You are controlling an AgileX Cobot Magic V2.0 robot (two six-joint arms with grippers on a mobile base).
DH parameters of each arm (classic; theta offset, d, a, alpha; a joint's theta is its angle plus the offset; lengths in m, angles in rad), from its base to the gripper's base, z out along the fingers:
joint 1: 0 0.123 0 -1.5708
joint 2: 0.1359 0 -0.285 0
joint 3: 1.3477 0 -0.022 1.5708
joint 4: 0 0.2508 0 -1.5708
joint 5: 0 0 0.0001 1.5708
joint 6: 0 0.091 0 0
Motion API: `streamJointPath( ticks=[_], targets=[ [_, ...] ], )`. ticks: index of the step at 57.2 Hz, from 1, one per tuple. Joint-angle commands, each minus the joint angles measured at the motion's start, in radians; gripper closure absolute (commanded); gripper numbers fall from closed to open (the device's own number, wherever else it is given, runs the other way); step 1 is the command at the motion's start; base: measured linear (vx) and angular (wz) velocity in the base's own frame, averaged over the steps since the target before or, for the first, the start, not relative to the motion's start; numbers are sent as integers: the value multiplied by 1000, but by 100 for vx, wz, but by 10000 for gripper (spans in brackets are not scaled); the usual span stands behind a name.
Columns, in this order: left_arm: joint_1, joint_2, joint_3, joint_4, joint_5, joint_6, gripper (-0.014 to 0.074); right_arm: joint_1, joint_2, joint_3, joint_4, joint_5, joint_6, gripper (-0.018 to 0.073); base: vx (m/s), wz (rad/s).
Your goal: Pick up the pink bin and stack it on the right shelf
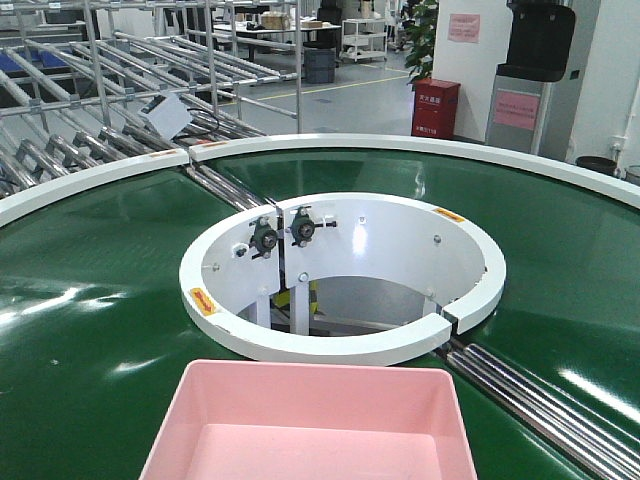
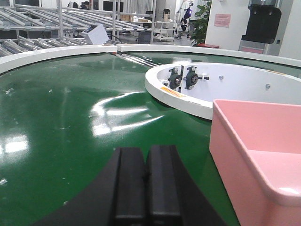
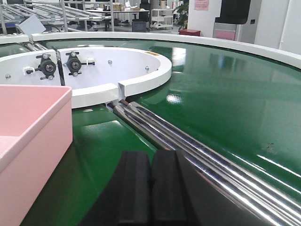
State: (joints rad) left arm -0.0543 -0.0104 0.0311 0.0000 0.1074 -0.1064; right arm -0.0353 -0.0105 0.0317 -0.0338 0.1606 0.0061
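- Left wrist view: left gripper (image 2: 146, 162) had its pads pressed together, nothing between them.
- Right gripper (image 3: 150, 165) was the same: jaws closed, empty.
- Bin (image 2: 230, 155) sat on the green belt (image 2: 61, 122), between the two grippers. Its left wall stood just right of the left gripper and its right wall just left of the right gripper. Neither gripper touched it.
- Bin looked empty and upright. Its far rim lay near the white ring (image 1: 340, 345) at the belt's centre.
- Steel rollers (image 3: 188, 146) ran across the belt ahead of the right gripper, beside the bin.
- Shelf on the right was not in view in any camera, only racks and shelving beyond the belt.
- Risk: both jaws were closed, so a move inward would shove the bin and not take it. They would need to open first.
- Risk: walls were glossy and sloped, so a pinch low on the rim could slide off.
- Risk: a wide, shallow tub held at one side only would likely tip. Uneven grips from the two arms could twist it.
- Risk: could not tell whether the belt was running. If so, the bin would drift out from between the arms.
- Risk: with the shelf unseen, the carry would begin blind.
- Pose: both wrists were low over the belt, fingers pointed forward and roughly level, flanking the bin.
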Motion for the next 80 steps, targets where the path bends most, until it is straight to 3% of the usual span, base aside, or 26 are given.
streamJointPath(
  ticks=[1,50,55,59,65,74,80],
  targets=[
    [3,5,9,0,-89,-7,604,-4,2,0,-10,-66,1,571,0,0],
    [3,5,4,-6,-101,-7,604,-4,2,0,-10,-100,1,571,0,0],
    [3,5,3,-6,-184,-7,604,-4,2,0,-9,-152,6,571,0,0],
    [3,5,-16,0,-308,-7,604,-4,2,-2,-12,-281,2,571,0,0],
    [3,17,-110,0,-344,-6,604,-4,11,-71,-12,-373,1,571,0,0],
    [3,120,-384,0,-233,-3,604,-4,146,-365,-12,-196,1,571,0,0],
    [3,251,-589,0,-144,60,604,-4,285,-563,-12,-108,1,571,0,0]
  ],
)
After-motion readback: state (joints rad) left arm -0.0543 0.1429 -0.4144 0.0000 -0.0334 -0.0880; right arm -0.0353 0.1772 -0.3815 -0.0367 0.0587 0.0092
